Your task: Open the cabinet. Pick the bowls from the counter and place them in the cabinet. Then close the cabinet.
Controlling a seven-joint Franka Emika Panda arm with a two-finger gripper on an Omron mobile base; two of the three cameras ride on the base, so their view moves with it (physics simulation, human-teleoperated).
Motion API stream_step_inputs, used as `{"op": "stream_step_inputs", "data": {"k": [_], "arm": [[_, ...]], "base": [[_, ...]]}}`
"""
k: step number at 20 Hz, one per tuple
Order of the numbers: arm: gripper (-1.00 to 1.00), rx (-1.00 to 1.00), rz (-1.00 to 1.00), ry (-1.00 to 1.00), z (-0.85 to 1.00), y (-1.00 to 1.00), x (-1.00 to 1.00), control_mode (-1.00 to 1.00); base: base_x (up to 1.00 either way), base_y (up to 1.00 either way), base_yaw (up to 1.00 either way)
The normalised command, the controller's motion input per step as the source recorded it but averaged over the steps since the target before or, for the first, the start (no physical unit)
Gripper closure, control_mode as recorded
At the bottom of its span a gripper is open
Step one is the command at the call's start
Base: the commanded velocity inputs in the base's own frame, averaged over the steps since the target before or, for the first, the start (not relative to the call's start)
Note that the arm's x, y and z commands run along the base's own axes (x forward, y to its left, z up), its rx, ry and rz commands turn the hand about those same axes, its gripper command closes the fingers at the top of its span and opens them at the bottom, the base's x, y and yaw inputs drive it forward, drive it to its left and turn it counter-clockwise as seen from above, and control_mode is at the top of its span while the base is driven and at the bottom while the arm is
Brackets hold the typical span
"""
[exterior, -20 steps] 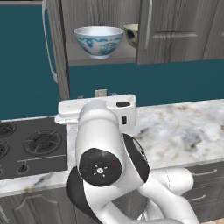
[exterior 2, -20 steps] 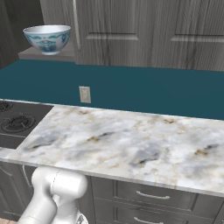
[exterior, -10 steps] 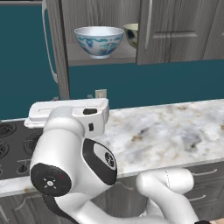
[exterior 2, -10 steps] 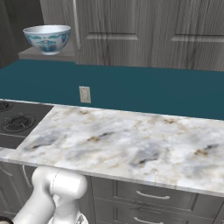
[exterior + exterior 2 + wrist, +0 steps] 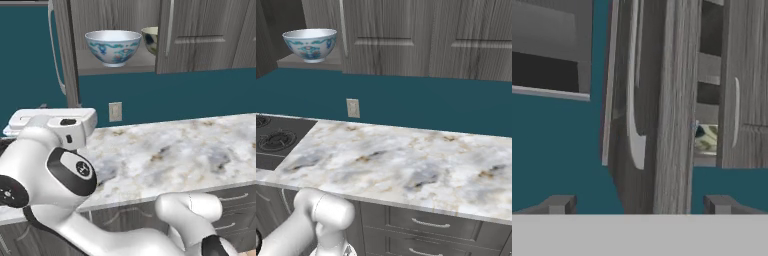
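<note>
Both bowls, white (image 5: 113, 46) and cream (image 5: 150, 39), sit in the cabinet (image 5: 200, 35), worktop (image 5: 406, 165) bare; your hand (image 5: 639, 204), spread and empty, faces the open door (image 5: 662, 100) at 12 o'clock — closing remains.

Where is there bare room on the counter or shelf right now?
The counter is bare from the cooktop rightward, outlet behind. The cabinet shelf is crowded: the white bowl and the cream bowl sit close together, the open door at left.

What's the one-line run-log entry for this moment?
bowls: both on cabinet shelf | left door: open | gripper: open, empty, facing door handle | left: close cabinet
</note>
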Motion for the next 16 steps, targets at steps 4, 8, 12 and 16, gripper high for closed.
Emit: {"op": "stream_step_inputs", "data": {"k": [4, 8, 12, 16], "arm": [[-1.00, 0.00, -0.18, 0.00, 0.00, 0.02, 0.56, -1.00], [-1.00, 0.00, -0.21, 0.00, 0.00, 0.00, 0.61, -1.00], [-1.00, 0.00, -0.22, 0.00, 0.00, -0.14, 0.57, -1.00], [-1.00, 0.00, -0.22, 0.00, 0.00, -0.45, 0.62, -1.00]], "base": [[0.00, 0.00, 0.00], [0.00, 0.00, 0.00], [0.00, 0.00, 0.00], [0.00, 0.00, 0.00]]}}
